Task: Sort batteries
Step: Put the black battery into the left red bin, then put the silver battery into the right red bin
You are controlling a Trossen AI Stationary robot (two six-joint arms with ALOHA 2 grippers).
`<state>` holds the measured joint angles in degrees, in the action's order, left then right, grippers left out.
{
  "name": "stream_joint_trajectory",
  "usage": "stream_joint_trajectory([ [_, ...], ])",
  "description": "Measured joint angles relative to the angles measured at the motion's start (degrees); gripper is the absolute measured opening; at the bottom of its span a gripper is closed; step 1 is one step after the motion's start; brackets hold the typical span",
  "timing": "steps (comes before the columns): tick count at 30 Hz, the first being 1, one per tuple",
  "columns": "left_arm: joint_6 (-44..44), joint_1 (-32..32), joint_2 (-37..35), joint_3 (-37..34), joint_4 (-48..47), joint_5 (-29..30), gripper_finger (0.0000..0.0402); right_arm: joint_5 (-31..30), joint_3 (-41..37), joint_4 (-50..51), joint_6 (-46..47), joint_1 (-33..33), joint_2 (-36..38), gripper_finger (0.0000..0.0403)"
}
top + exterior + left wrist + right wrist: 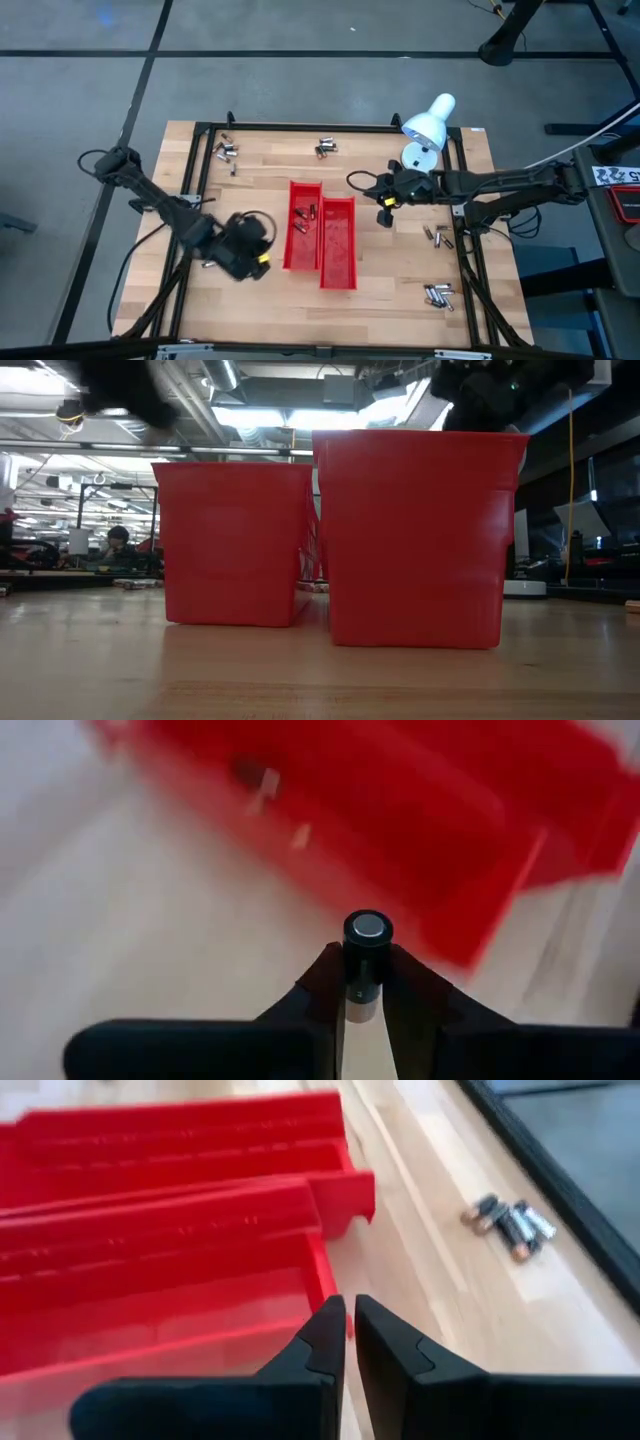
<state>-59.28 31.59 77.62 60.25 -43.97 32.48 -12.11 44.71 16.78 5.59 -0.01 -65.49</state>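
Observation:
Two red trays stand side by side mid-table, the left tray (304, 225) holding a few batteries (305, 215) and the right tray (338, 243) set nearer the front. Left of the trays, my left gripper (268, 245) is shut on one dark battery (367, 945) with a silvery end cap. My right gripper (350, 1325) hangs shut and empty by the right tray's far end (384, 215). Loose batteries lie on the wood at the far left (227, 152), far middle (325, 149), right (438, 236) and near right (438, 294). My left gripper pinches the battery's round side (353, 972) between its two fingertips. The battery's silvery cap (368, 927) sticks out past the fingertips, and its pale lower length runs back between the fingers. It is held clear above the wood beside the left tray (400, 830).
A white desk lamp (428, 125) stands at the table's far right corner. A black frame rail (300, 128) runs round the wooden top. Bare wood lies near the front edge and left of the trays. In the low view both trays (415, 535) fill the middle.

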Motion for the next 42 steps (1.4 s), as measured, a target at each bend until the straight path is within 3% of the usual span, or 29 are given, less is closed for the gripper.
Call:
stream_joint_trajectory([
  [5,20.9,-10.6,0.2,0.1,14.6,-2.1,0.0035,0.0,-2.4,0.1,0.5,0.0,0.0,0.003],
  [8,26.8,-16.6,0.2,0.1,18.0,-6.5,0.0039,-0.1,-3.5,0.1,0.9,0.0,0.0,0.003],
  [14,26.5,-24.2,3.9,0.1,17.9,-13.2,0.0035,-1.3,-4.0,-0.2,0.0,0.0,0.0,0.003],
  [20,26.3,-27.0,10.8,0.1,18.1,-16.4,0.0042,-5.6,-4.0,-3.4,-3.8,0.0,0.0,0.003],
  [26,27.0,-29.8,14.7,0.1,18.1,-22.2,0.0043,-5.9,-4.0,-4.2,-4.7,0.0,0.0,0.003],
  [37,31.8,-30.6,14.9,0.3,20.9,-24.8,0.0125,-5.9,-4.0,-4.2,-5.9,0.0,0.0,0.003],
  [42,32.8,-30.5,13.1,5.3,11.2,-24.9,0.0143,-5.4,-4.0,-4.2,-5.9,0.0,0.0,0.003],
])
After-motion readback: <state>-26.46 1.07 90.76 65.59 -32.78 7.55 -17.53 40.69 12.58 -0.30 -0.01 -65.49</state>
